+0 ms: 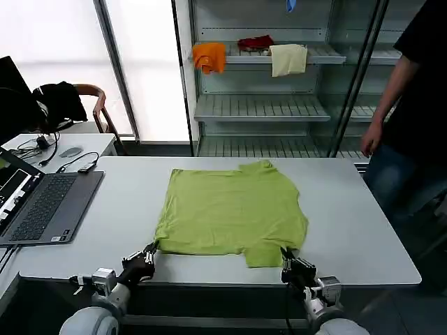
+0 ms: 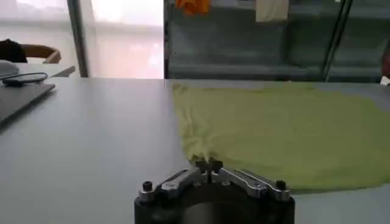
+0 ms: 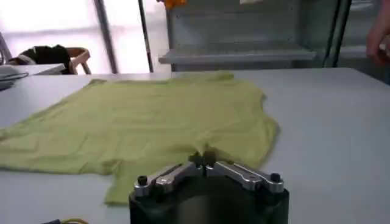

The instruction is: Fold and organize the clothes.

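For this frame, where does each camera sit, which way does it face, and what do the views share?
Head view: high on the robot, looking forward and down at the table; left gripper and right gripper pinch the lime-green T-shirt near edge.
Left wrist view: just behind the left gripper, low over the table, facing the shelves.
Right wrist view: behind the right gripper, facing likewise.
Shared: the T-shirt, the shelves.

— Head view: high up, facing forward and down across the pale grey table point(image 1: 363, 230).
— And the wrists?
— Low at the near edge (one per arm), looking level across the tabletop, very near the flat lime-green cotton T-shirt point(image 2: 286, 134).
— Shared ground?
— That shirt, plus the metal shelving point(image 3: 244, 55) behind.
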Motion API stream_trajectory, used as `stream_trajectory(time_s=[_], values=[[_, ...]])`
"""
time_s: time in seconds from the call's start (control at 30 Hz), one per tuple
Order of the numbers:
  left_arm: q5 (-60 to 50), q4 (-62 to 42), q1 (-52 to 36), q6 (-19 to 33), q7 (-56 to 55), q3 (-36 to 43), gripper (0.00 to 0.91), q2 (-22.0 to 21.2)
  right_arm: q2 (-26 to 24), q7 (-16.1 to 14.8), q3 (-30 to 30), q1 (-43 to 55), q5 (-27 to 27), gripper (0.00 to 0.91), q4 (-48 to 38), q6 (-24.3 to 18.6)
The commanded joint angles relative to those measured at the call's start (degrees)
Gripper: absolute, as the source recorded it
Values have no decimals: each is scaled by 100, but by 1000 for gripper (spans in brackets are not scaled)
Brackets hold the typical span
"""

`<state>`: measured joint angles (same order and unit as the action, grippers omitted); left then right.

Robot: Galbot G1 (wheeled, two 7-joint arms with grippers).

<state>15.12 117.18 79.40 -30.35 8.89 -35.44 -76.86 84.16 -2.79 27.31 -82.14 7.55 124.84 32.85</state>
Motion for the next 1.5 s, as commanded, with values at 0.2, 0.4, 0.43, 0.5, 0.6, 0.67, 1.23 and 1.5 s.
stream_trajectory(time_s=[0.2, 0.4, 0.43, 0.5, 0.6, 0.67, 1.23, 1.5], values=[[333, -230, -891, -79, -83, -30, 10, -21, 83, 26, -19, 1717, 54, 0, -939, 7], [324, -726, -1442, -112, -164, 100, 10, -53, 182, 53, -79, 2318, -1, 0, -1550, 18], [319, -814, -1545, -116, -167, 129, 10, -64, 188, 66, -82, 2365, 0, 0, -1604, 22], [306, -910, -1652, -116, -177, 166, 10, -84, 225, 107, -80, 2552, -13, 0, -1767, 23], [246, -1091, -1828, -123, -224, 234, 10, -126, 251, 125, -82, 2744, -73, 0, -1993, 23], [176, -1173, -1912, -119, -233, 266, 10, -141, 265, 118, -91, 2842, -143, 0, -2127, 22], [-390, -1801, -1997, 46, -146, 344, 282, -127, 413, 44, -162, 3201, -673, 0, -2850, -93], [-530, -1840, -1987, 216, -152, 395, 907, -158, 538, 181, -177, 3424, -811, 907, -3136, -310]])
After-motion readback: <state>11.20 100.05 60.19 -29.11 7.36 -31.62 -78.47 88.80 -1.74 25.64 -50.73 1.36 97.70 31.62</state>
